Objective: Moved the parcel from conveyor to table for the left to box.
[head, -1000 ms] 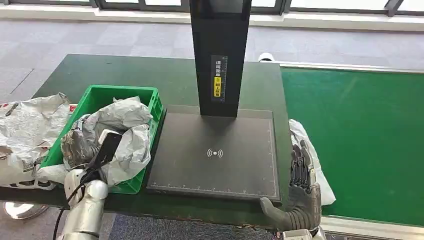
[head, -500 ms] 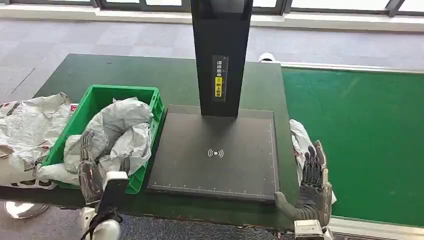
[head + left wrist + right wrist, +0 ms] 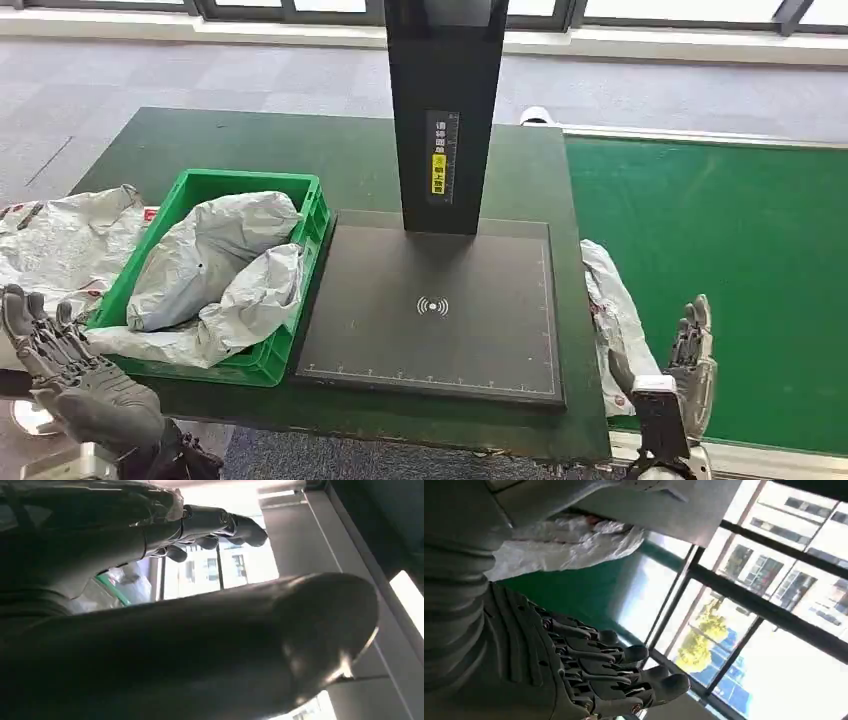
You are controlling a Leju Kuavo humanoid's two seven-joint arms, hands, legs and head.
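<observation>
Since a second ago the left hand (image 3: pixel 60 365) has left the green crate (image 3: pixel 190 190), now empty with fingers spread off the bench (image 3: pixel 250 140) corner. The right hand (image 3: pixel 690 355) has dropped back, open, beside the white parcel (image 3: pixel 610 310) at the conveyor (image 3: pixel 720 250) edge; its wrist view shows windows beyond.

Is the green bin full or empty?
Full. Crumpled grey parcels fill the green bin and rise above its rim, one draping over the near edge.
</observation>
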